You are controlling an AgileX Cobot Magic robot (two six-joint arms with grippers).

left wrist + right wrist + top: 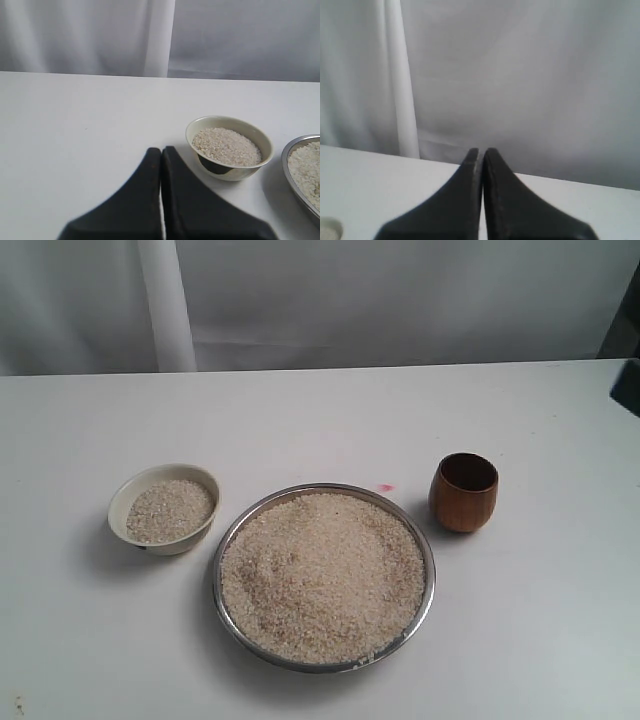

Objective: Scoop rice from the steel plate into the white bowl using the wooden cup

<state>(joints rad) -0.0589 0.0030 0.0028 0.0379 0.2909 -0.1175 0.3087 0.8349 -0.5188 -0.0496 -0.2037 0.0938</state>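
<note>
My left fingers (pixel 145 200) are pressed tight together with nothing between them, hanging over the surface (pixel 75 130). The white bowl (pixel 227 119) sits a little beyond their tips, clear of them and partly filled with rice (pixel 225 145). The rim of the steel plate (pixel 285 160) shows just beside the bowl. My right fingers (pixel 460 200) are closed just as tight and hold nothing, with only bare surface and the pale curtain (pixel 530 90) ahead of them.

In the exterior view the steel plate lies nearest the camera, heaped almost rim to rim with rice. A little farther back, the white bowl stands near the plate's left rim without touching it. The wooden cup (pixel 464 492) stands upright, mouth up, just off the plate's right rim with a narrow gap between them. A small pink mark (pixel 386 487) lies by the plate's far rim. Behind all this the surface runs open to its far edge, where the curtain hangs, and I see open room on both flanks too
</note>
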